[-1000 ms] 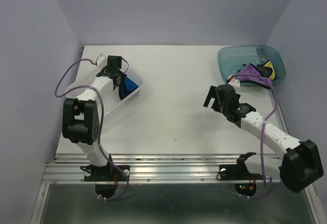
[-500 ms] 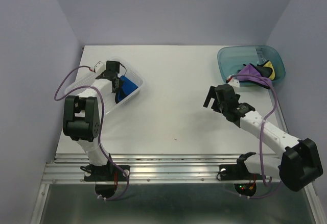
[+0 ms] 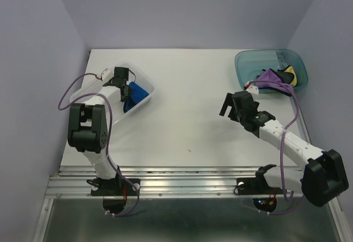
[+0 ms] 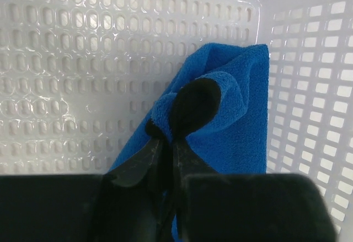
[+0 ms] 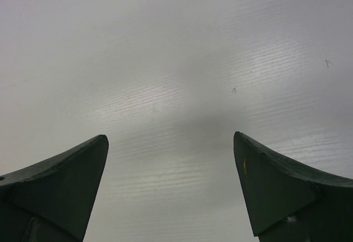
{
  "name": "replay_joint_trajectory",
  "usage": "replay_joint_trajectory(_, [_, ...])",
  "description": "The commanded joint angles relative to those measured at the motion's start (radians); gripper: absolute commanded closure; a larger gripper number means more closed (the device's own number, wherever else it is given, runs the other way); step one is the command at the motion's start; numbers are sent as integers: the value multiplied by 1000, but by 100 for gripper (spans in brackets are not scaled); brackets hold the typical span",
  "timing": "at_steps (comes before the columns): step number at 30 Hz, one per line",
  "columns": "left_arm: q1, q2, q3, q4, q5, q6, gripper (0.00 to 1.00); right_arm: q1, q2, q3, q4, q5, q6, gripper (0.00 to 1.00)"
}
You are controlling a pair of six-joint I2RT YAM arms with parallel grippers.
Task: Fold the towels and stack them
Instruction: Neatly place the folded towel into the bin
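Left claw (image 4: 164, 143) pinches blue towel (image 4: 237, 104) in clear tray (image 4: 71, 60); right claw (image 5: 170, 137) spread; teal tub (image 3: 243, 69) holds other towels (image 3: 276, 78).

i'm easing my left gripper (image 4: 165, 140) a little back and to the left inside the clear perforated plastic tray (image 4: 83, 60), and the folded blue soft cloth with black edging (image 4: 237, 115) pinched in it is sliding along, lying deeper in the tray than a second ago.
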Motion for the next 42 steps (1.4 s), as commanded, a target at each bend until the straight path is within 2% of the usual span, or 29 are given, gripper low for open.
replay_joint_trajectory(1, [8, -44, -13, -31, -22, 13, 69, -6, -13, 5, 25, 25, -6, 0])
replay_joint_trajectory(4, [8, -73, -4, -42, -28, 27, 61, -6, -15, 5, 26, 25, -6, 0])
replay_joint_trajectory(6, [8, -104, 12, -62, -34, 39, 48, -6, -16, 6, 25, 26, -6, 0])
replay_joint_trajectory(8, [8, -133, 18, -76, -37, 53, 40, -6, -21, 6, 23, 25, -7, 0])
replay_joint_trajectory(9, [8, -142, 24, -79, -34, 59, 30, -6, -22, 8, 23, 28, -4, 0])
replay_joint_trajectory(12, [6, -179, 32, -97, -24, 73, 29, -6, -29, 14, 19, 32, -6, 0])
replay_joint_trajectory(17, [6, -256, 27, -94, 19, 120, 11, -6, -41, 25, 0, 49, -1, 0])
replay_joint_trajectory(20, [3, -276, 27, -61, 73, 168, 8, -6, -47, 25, 0, 58, 0, 0])
replay_joint_trajectory(28, [-5, -178, 38, 140, 346, 294, 8, -6, -27, 31, -4, 64, 2, 0])
replay_joint_trajectory(30, [-5, -123, 73, 145, 364, 312, 8, -6, -25, 31, -4, 67, 0, 0])
replay_joint_trajectory(34, [-5, -58, 104, 144, 305, 309, 9, -6, -24, 31, -3, 75, -6, 0])
replay_joint_trajectory(35, [-3, -46, 104, 140, 293, 306, 20, -6, -22, 32, -4, 80, -7, 0])
replay_joint_trajectory(36, [-2, -41, 99, 140, 262, 303, 24, -4, -22, 32, -6, 80, -9, 0])
replay_joint_trajectory(42, [32, 9, 79, 134, 147, 303, 44, -6, -15, 34, -6, 89, -16, 0])
